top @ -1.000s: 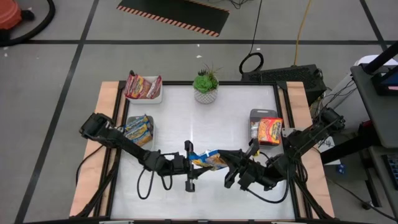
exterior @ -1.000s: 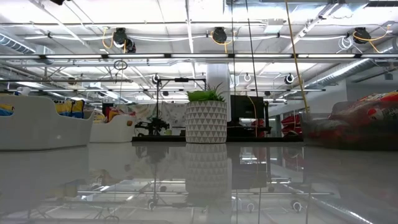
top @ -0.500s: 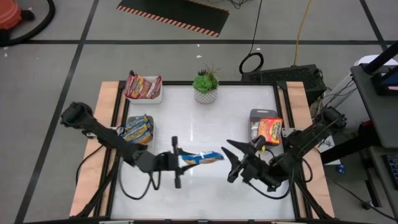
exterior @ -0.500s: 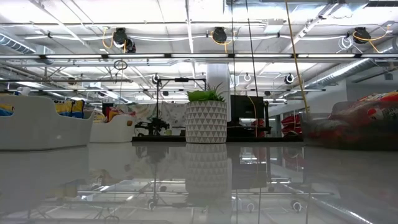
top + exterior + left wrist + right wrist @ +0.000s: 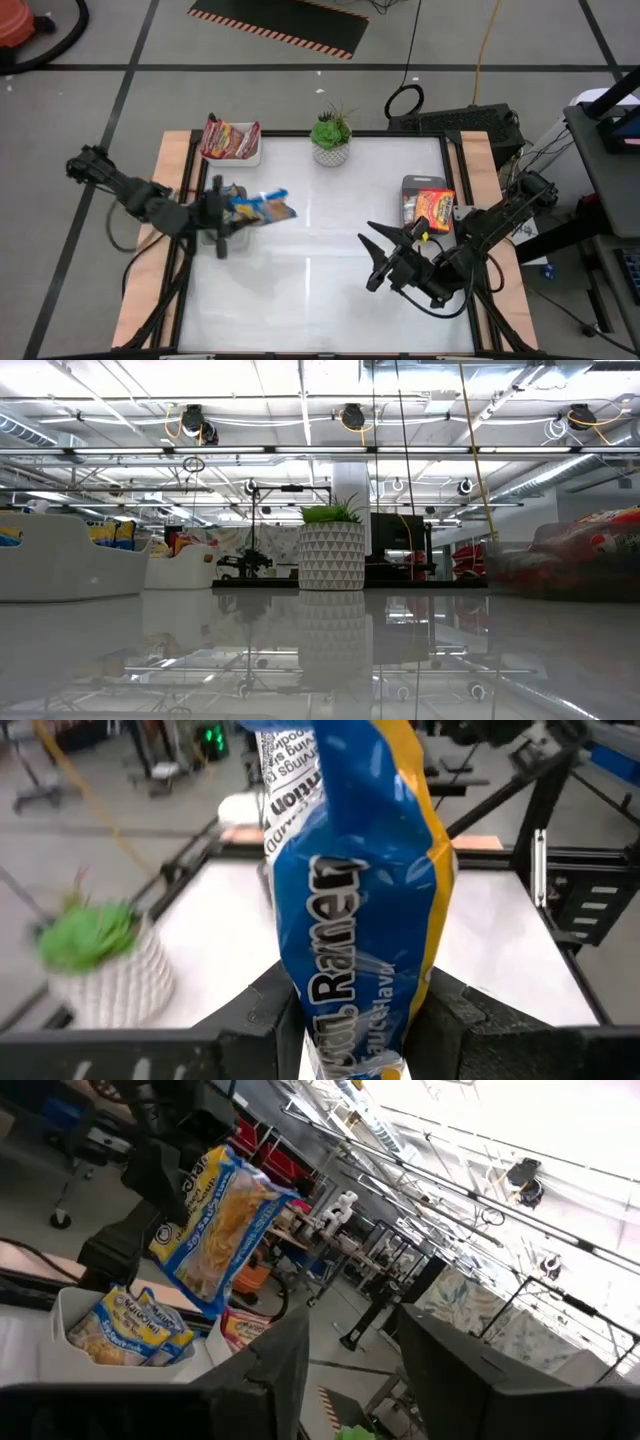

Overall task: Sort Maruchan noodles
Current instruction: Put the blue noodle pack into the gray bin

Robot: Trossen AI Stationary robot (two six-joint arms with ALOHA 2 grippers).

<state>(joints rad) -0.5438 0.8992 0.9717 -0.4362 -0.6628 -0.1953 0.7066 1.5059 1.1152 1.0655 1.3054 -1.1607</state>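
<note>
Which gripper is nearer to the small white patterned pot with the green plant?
The left. The left gripper, holding a blue-and-yellow noodle packet, is nearer the plant pot. The right gripper, open, is farther off toward the table's near side.

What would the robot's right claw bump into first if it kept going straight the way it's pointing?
Probably nothing soon: the open right gripper points left across bare table. Farther off, roughly that way, is the blue-and-yellow packet held by the left gripper.

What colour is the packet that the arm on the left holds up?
Blue and yellow packet, held in the left gripper; clearest in the left wrist view.
</note>
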